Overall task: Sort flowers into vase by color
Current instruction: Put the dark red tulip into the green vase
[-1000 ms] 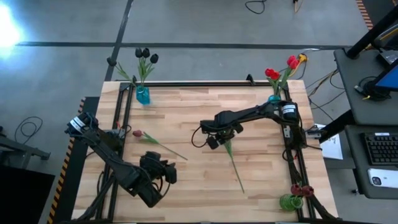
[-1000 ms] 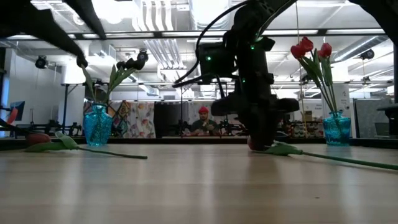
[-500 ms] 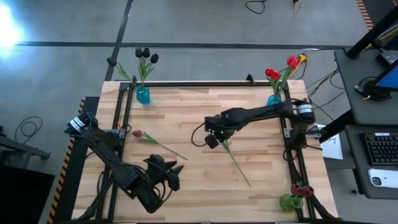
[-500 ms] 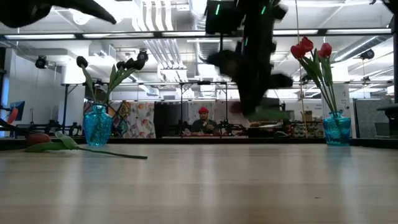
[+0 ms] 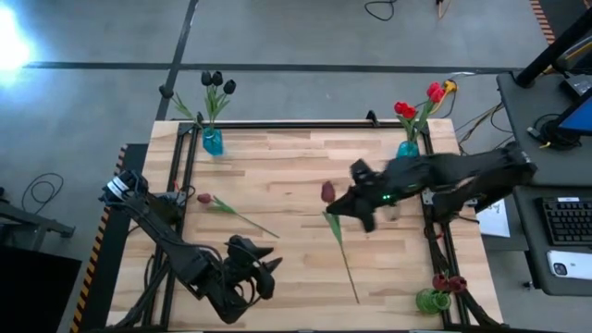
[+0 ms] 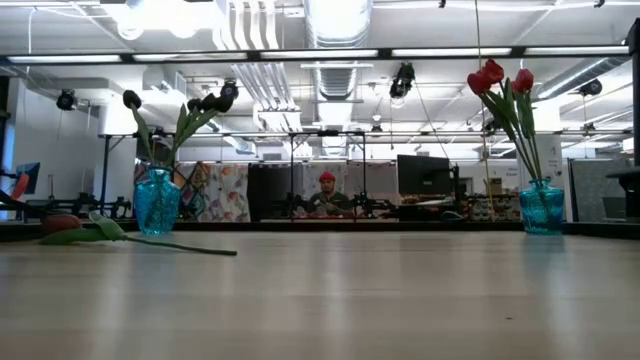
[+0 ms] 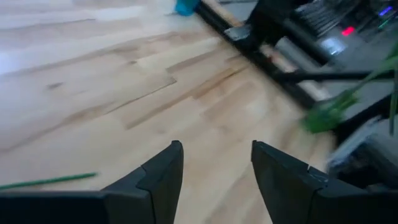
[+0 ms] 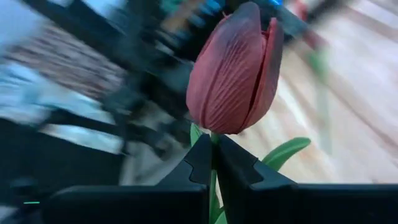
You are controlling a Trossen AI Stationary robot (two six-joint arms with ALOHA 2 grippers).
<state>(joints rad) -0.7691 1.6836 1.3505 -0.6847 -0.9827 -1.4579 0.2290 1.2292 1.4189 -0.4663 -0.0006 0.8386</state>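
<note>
Right of centre in the high view, the right gripper (image 5: 356, 205) pinches the thin green stem just under a dark maroon artificial tulip (image 8: 233, 71): light, limp, best held there. Lower left, the left gripper (image 7: 214, 163) fingers gape, empty

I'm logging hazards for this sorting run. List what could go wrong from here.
The right tool pinches the maroon tulip on the thin stem just under the head, so it may slip or swivel. Its long stem trails and could snag on the table. It might end up with the red tulips.
</note>
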